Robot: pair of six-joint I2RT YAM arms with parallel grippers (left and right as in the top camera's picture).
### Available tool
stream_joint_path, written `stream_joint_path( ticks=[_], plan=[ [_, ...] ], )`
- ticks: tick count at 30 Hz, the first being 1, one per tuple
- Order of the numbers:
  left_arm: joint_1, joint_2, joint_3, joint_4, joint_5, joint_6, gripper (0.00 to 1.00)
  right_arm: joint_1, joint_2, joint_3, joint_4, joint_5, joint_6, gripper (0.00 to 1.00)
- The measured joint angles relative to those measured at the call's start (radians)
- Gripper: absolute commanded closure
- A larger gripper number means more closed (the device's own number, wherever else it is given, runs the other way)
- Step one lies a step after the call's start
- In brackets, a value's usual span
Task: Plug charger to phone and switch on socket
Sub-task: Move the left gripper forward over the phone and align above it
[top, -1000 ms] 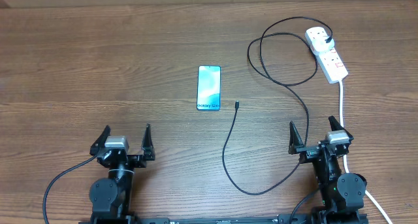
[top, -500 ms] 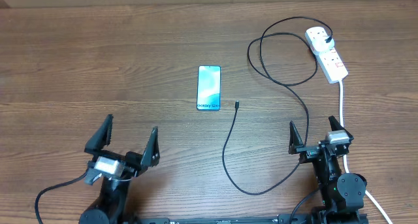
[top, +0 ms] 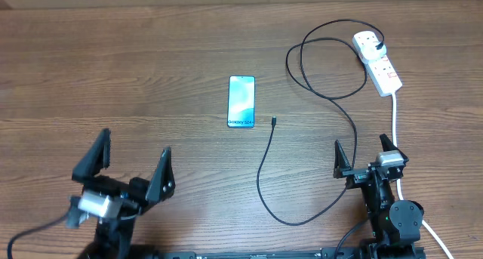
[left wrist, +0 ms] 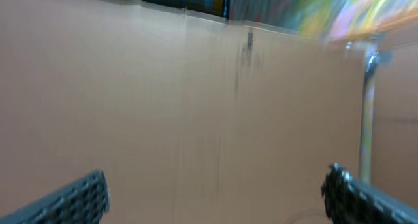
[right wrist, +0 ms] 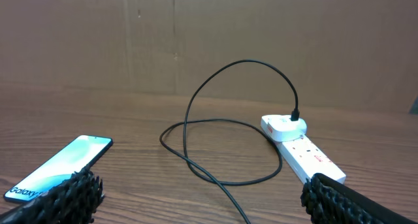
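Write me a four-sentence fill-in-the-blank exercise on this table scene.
The phone lies with its screen facing ____.
The small tip of the charger lies on the phone's ____ side, not plugged in.
The charger's plug sits in the socket, whose colour is ____.
The left gripper and the right gripper both stand ____, holding nothing.
Missing words: up; right; white; open.

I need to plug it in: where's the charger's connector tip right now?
In the overhead view, the tip lies just right of the phone, level with its near end and not touching it, slightly right of the table's centre.
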Motion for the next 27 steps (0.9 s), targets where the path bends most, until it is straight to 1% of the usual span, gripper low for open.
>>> stream_joint_path(
  ticks=[1,3,5,7,8,10,12,14,16,18,21,22,23,24,27],
  plan=[
    [0.000,0.047,0.075,-0.158,0.002,0.002,0.00,0.000,0.000,0.000,0.000,0.000,0.000,0.00],
    [0.000,0.192,0.238,-0.388,-0.002,0.008,0.00,0.000,0.000,0.000,-0.001,0.000,0.000,0.00],
    [0.000,0.292,0.348,-0.534,0.002,0.025,0.00,0.000,-0.001,0.000,0.000,0.000,-0.001,0.00],
    [0.000,0.414,0.482,-0.639,0.035,0.046,0.00,0.000,-0.002,0.000,0.001,0.000,0.000,0.00],
    [0.000,0.459,0.528,-0.663,0.057,0.051,0.00,0.000,-0.002,0.000,0.002,0.000,-0.001,0.00],
    [0.000,0.552,0.613,-0.695,0.145,0.061,0.00,0.000,-0.002,0.000,0.003,0.000,0.000,0.00],
    [0.000,0.612,0.638,-0.692,0.245,0.068,0.00,0.000,-0.002,0.000,0.003,0.000,0.000,0.00],
    [0.000,0.652,0.641,-0.695,0.302,0.053,0.00,0.000,-0.002,0.000,0.003,0.000,0.000,0.00],
    [0.000,0.676,0.644,-0.709,0.327,0.043,0.00,0.000,-0.002,0.000,0.003,0.000,0.000,0.00],
    [0.000,0.704,0.668,-0.761,0.335,0.031,0.00,0.000,-0.002,0.000,0.003,0.000,0.000,0.00],
    [-0.020,0.774,0.798,-0.940,0.292,0.026,0.00,0.000,-0.002,0.000,0.003,0.000,0.000,0.00],
    [-0.041,0.813,0.880,-1.043,0.252,0.031,0.00,0.000,-0.002,0.000,0.003,0.000,0.000,0.00],
    [-0.056,0.836,0.930,-1.094,0.214,0.034,0.00,0.000,-0.002,0.000,0.003,0.000,0.000,0.00],
    [-0.086,0.882,1.024,-1.209,0.146,0.041,0.00,0.000,-0.002,0.000,0.003,0.000,0.000,0.00],
    [-0.148,0.972,1.172,-1.363,0.003,0.050,0.00,0.000,-0.002,0.000,0.003,0.000,0.000,0.00]
  ],
)
